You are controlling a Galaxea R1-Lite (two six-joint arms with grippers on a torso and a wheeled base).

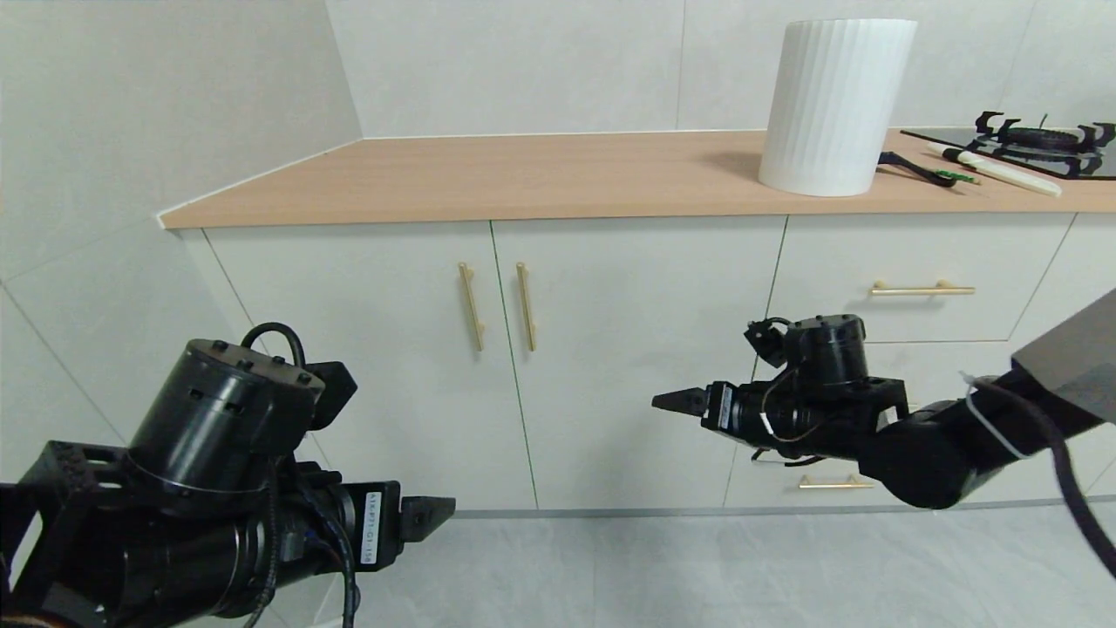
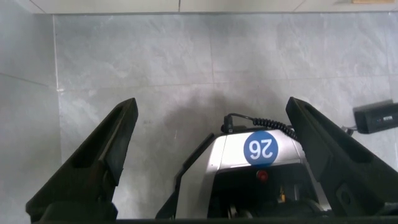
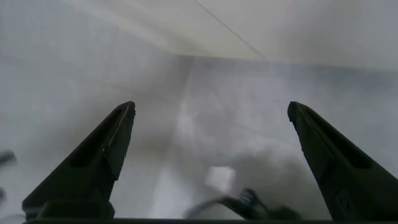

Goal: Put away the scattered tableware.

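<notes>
Both arms are low, in front of the cabinet doors (image 1: 366,366) and below bench (image 1: 523,179) level. Left tool (image 2: 212,109): fingers spread wide, nothing between them, over the floor (image 1: 697,567). Right tool (image 3: 211,109): also released, holding nothing, and near the drawer handle (image 1: 922,289) in the head view.

Task items are on the bench at far right, between the white ribbed container (image 1: 833,105) and the hob (image 1: 1042,139):
- Black-handled utensil (image 1: 915,168), one end hidden behind the container.
- Small green piece (image 1: 959,177) just beside it; can't tell what it is.
- Long white utensil (image 1: 1003,170), lying flat, far end close to the hob edge.

Handling (judged): all thin, stiff, prob light, and lying flat on the bench, so there's little to get under. The white one looks smooth and may slip or roll when pinched. Best hold is across the handle near mid-length, fingers coming down from above. The container is tall with a narrow-ish base and prob light, so a side knock could tip it. It looks like the likely drop spot, w/ entry from the top.

Room:
- Wide bare bench left of the container.
- Tight on the right: hob grate beside the utensils, container on the other side.
- Both tools must rise past the bench front lip before reaching in.
- Right arm is nearer. The left has a wall corner on its side.
</notes>
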